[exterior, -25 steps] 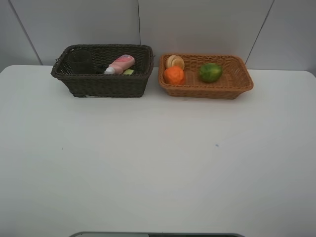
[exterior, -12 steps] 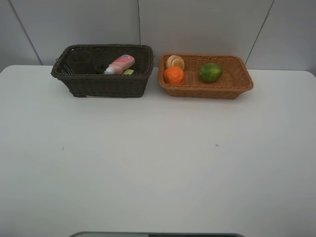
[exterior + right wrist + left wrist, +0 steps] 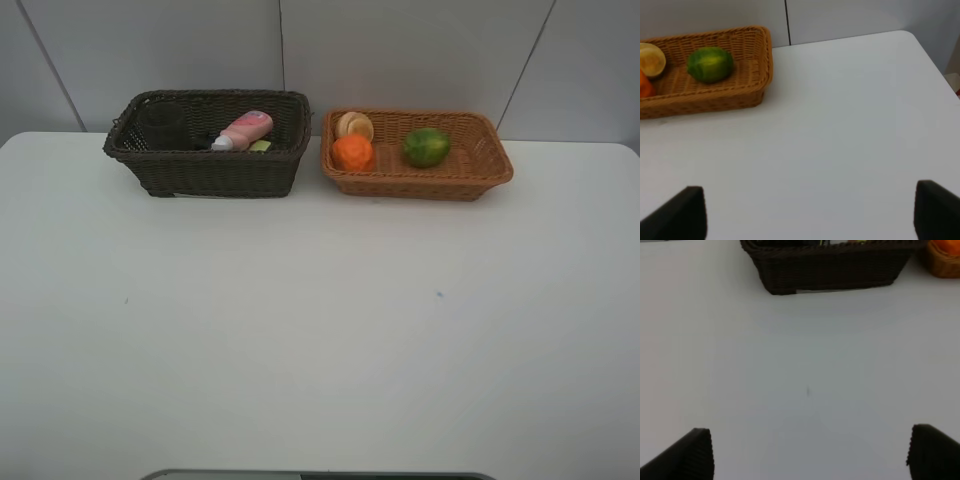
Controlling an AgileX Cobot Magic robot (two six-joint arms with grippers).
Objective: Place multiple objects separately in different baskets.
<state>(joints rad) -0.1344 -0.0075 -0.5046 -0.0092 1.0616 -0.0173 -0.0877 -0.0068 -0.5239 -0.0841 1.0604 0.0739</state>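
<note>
The left gripper (image 3: pixel 810 452) has its jaws spread wide over the bare white table (image 3: pixel 320 330), holding nothing. The right gripper (image 3: pixel 807 212) is wide too (also holding nothing). The high view shows no arms. At its upper left, the dark basket (image 3: pixel 210 170) holds the pink tube (image 3: pixel 243 130). The tan basket (image 3: pixel 420 180) beside it holds the orange (image 3: pixel 352 152), the lime (image 3: pixel 426 147) and a pale fruit (image 3: pixel 354 125). No writing can be read.

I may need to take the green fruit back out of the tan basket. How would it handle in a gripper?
The green fruit looks round and smooth, so it would probably roll if nudged and might slip between narrow fingers. It lies apart from the orange, so there seems room to close around it.
</note>
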